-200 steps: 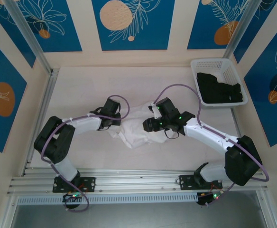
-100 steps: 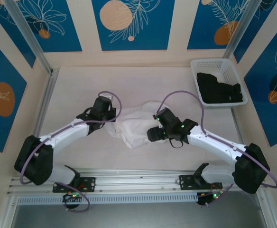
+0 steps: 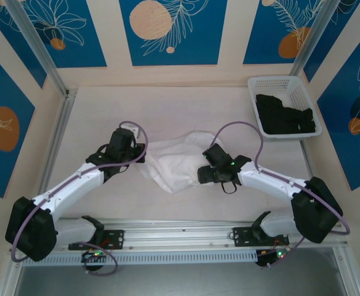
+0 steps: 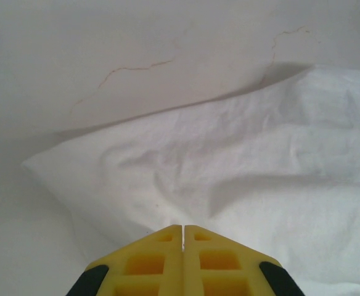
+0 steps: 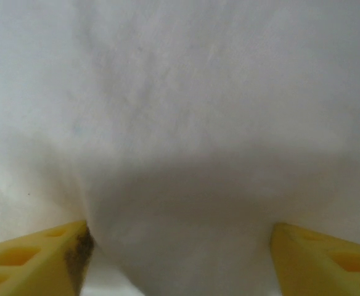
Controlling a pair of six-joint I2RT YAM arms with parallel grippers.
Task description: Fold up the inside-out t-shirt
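White t-shirt (image 3: 175, 165) is pinched at its edge by the closed left gripper (image 4: 183, 228), while the right gripper (image 5: 180, 228) is held wide open against the cloth.

White arms (image 3: 75, 182); yellow fingers (image 4: 149, 262); purple cables (image 3: 237, 124)

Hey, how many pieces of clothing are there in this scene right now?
2. The white t-shirt lies crumpled at the middle of the table; a black garment sits in the white basket at the far right corner. More may be hidden beneath it.
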